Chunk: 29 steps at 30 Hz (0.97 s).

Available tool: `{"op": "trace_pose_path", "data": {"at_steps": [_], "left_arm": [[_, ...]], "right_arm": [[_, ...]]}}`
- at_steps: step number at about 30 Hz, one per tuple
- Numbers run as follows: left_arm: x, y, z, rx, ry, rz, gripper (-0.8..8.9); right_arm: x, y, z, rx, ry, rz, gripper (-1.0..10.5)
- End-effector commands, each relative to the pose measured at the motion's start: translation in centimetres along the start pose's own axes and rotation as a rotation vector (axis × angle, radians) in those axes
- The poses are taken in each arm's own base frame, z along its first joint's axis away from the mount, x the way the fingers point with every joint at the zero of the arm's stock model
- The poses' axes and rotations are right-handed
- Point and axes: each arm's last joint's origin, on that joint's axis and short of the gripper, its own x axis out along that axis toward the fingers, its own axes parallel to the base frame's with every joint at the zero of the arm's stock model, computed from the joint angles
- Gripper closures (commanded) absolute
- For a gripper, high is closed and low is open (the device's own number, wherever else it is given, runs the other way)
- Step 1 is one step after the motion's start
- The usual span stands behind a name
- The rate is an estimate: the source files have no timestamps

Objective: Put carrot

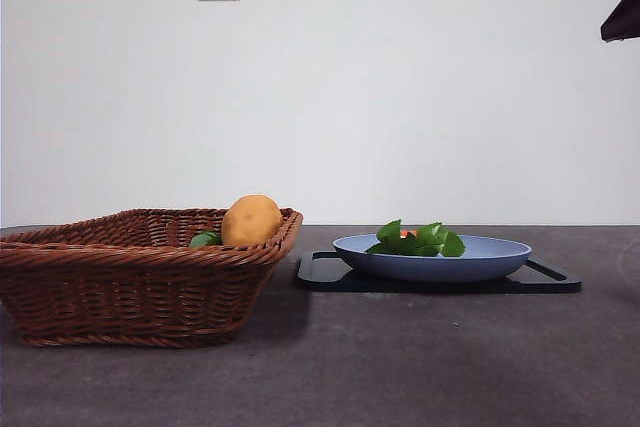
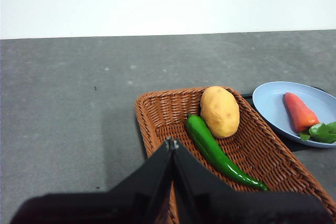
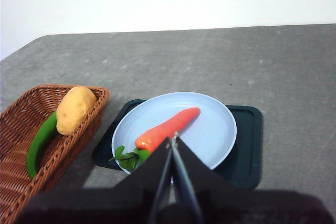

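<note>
Basket point(image 1: 130, 277): brown wicker, on the left part of the grey table point(image 1: 400, 367), near its front edge.
Potato point(image 1: 251, 220): a round yellow-orange lump in the basket's right end, rising above the rim.
Pepper point(image 2: 215, 150): long, smooth and green, lying in the basket beside the potato and touching it; from the front only a small green bit shows next to the potato.
Left hand point(image 2: 171, 143): short of the basket, on its near side, its two black jaws pressed together at the tips with nothing between them.
Tray point(image 1: 440, 281): flat and dark, on the table just right of the basket, its left edge close to the basket's right rim.
Plate point(image 1: 432, 257): pale blue and shallow, sitting on the tray.
Carrot point(image 3: 167, 129): orange with green leaves at one end, lying slantwise in the plate, the leafy end toward the plate's rim on the basket side; from the front mostly the leaves show above the rim.
Right hand point(image 3: 174, 140): high and short of the plate, jaws closed tip to tip and holding nothing; the carrot lies apart beyond it.
</note>
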Motion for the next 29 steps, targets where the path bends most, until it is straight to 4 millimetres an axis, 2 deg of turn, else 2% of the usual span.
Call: {"op": "trace_pose_path", "data": {"at_steps": [1,6,11,15,21,27,29], "left_arm": [[-0.2,-0.1,0.2,-0.009,-0.02,-0.004,8.05],[-2.1,0.3,0.2,0.06,-0.09,0.031,8.05],[-3.0,1.4,-1.7,0.077,-0.139,0.138,8.05],[-2.3,2.3,-4.2,0.058,-0.131,0.226,8.05],[-0.7,3.1,-7.9,0.002,-0.091,0.256,8.05],[0.5,3.5,-10.2,-0.011,-0.046,0.257,8.05],[0.6,3.5,-10.3,-0.011,-0.055,0.256,8.05]], "right_arm": [[0.0,0.1,0.2,0.005,-0.01,0.004,9.4],[0.0,0.1,0.1,0.005,-0.009,0.005,9.4],[0.1,0.1,0.1,0.005,-0.007,0.004,9.4],[0.1,0.1,0.1,0.005,-0.007,0.004,9.4],[0.1,0.1,0.1,0.005,-0.007,0.004,9.4],[0.1,0.1,0.1,0.005,-0.008,0.004,9.4],[0.1,0.1,0.1,0.005,-0.008,0.004,9.4]]}}
